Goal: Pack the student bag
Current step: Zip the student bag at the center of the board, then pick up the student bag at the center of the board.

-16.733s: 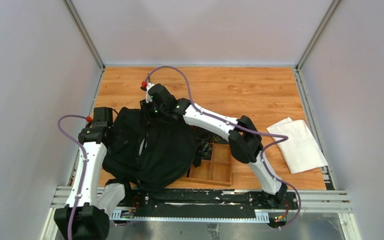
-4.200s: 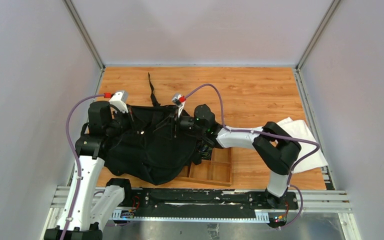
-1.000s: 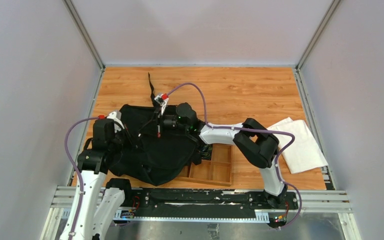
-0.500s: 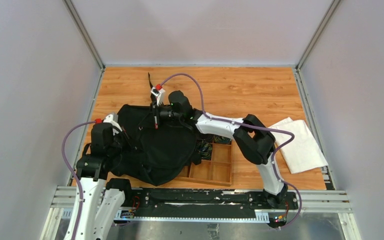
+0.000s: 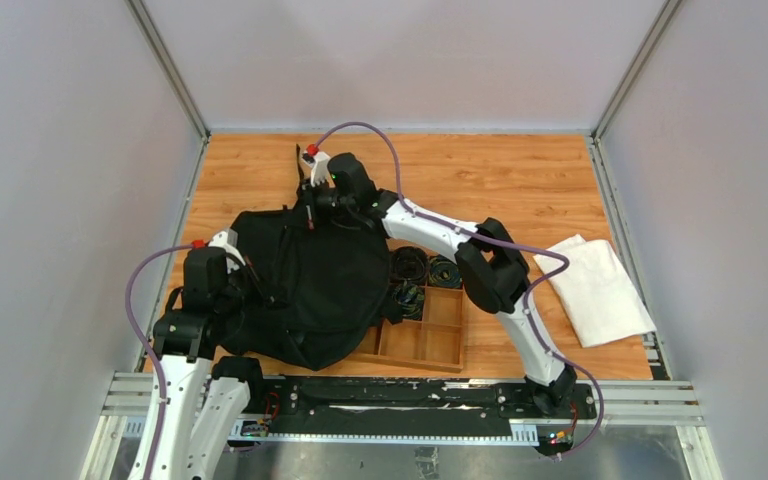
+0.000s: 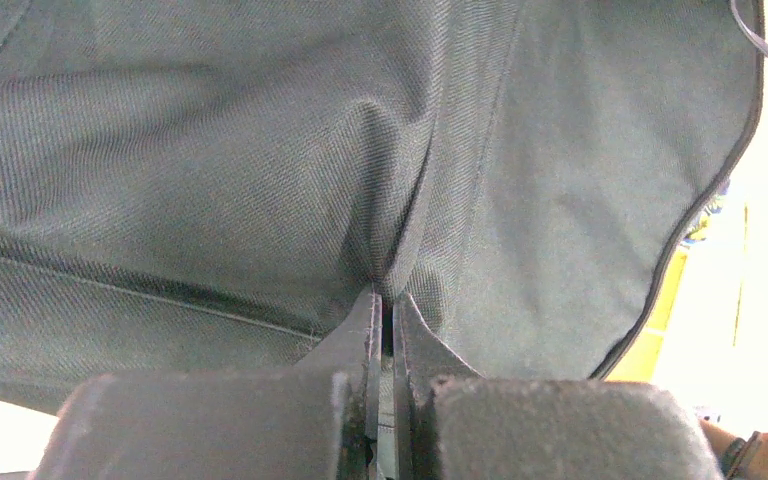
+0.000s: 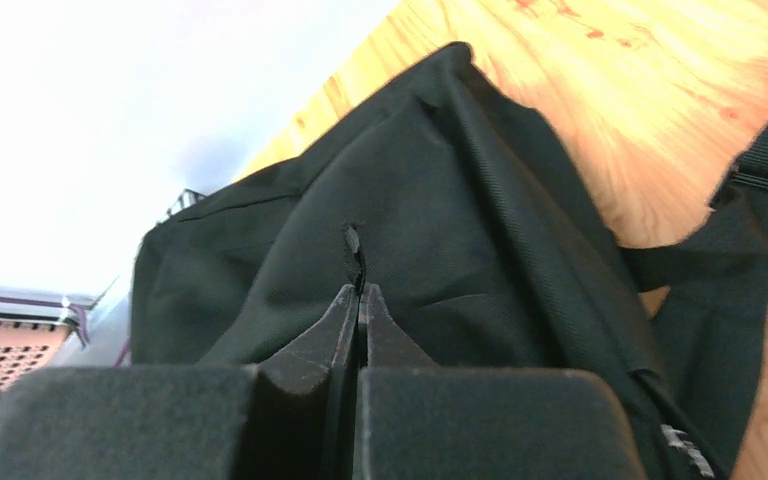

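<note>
**A:** From above, where is the student bag (image 5: 300, 290)?

**B:** It lies slumped on the left half of the surface (image 5: 520, 180), and its right edge covers part of the wooden tray (image 5: 430, 340). The left fingers (image 5: 258, 292) are at its near-left side and the right fingers (image 5: 308, 212) at its far edge.

**A:** What does the left wrist view add?

**B:** The left fingers (image 6: 378, 305) are almost closed and pinch one thin fold of the student bag (image 6: 210, 150). I think a hard pull could make this fold slip out.

**A:** And the right wrist view?

**B:** The right fingers (image 7: 352, 300) are pressed together on a small ridge of the student bag (image 7: 440, 200). Whether it is the zipper, I cannot tell. A strap (image 7: 760, 160) lies beside it on the wood.

**A:** How to do this step well?

**B:** I judge the step is to spread the bag open. Draw both pinches apart slowly and slightly upward, with equal tension, and do not drag the bag further over the tray.
</note>
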`<move>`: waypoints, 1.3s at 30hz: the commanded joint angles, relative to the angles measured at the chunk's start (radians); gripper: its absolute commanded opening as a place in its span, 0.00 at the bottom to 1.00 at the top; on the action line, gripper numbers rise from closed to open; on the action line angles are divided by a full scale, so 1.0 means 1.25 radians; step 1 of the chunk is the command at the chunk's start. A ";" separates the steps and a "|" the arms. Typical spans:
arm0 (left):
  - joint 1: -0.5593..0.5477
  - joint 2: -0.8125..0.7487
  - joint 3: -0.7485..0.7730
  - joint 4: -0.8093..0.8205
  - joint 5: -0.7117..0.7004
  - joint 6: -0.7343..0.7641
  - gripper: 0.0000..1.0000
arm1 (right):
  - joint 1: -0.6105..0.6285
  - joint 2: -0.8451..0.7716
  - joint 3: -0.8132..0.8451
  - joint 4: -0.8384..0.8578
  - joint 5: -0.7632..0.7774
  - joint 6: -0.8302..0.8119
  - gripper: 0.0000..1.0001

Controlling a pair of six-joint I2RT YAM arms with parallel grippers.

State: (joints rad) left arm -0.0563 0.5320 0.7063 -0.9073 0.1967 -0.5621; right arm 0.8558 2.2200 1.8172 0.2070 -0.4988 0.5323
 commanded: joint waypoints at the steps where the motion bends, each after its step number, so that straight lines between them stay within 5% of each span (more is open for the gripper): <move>1: -0.007 -0.019 -0.004 -0.087 0.071 -0.013 0.00 | -0.068 0.095 0.170 -0.077 0.118 -0.082 0.00; 6: -0.008 -0.038 -0.010 -0.097 0.071 -0.021 0.00 | -0.089 0.138 0.248 -0.117 0.127 -0.094 0.00; 20: -0.007 -0.029 0.015 -0.104 0.048 -0.008 0.00 | -0.116 0.067 0.211 -0.136 0.123 -0.146 0.00; 22: -0.007 -0.019 0.023 -0.103 0.032 -0.007 0.00 | -0.122 0.067 0.242 -0.175 0.093 -0.146 0.10; 24: -0.008 0.002 0.034 -0.102 0.008 -0.007 0.00 | -0.125 0.042 0.243 -0.233 0.120 -0.149 0.36; 25: -0.008 0.016 0.040 -0.102 0.004 -0.004 0.12 | -0.124 0.016 0.223 -0.243 0.149 -0.152 0.54; 26: -0.007 0.033 0.049 -0.102 -0.001 0.002 0.23 | -0.126 -0.017 0.184 -0.236 0.169 -0.159 0.83; 27: -0.007 0.048 0.059 -0.102 -0.005 0.005 0.33 | -0.130 -0.052 0.143 -0.225 0.186 -0.166 0.93; 32: -0.007 0.087 0.121 -0.101 -0.039 0.020 0.77 | -0.172 -0.227 -0.053 -0.206 0.210 -0.184 0.98; 34: -0.007 0.093 0.133 -0.102 -0.045 0.027 0.86 | -0.203 -0.273 -0.118 -0.215 0.157 -0.168 0.99; 39: -0.007 0.093 0.097 -0.085 -0.011 0.021 0.89 | -0.220 -0.376 -0.312 -0.179 0.010 -0.158 1.00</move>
State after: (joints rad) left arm -0.0605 0.6468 0.8471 -1.0279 0.1585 -0.5484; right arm 0.5816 1.8103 1.6104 -0.0494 -0.3496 0.3367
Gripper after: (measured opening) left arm 0.877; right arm 0.994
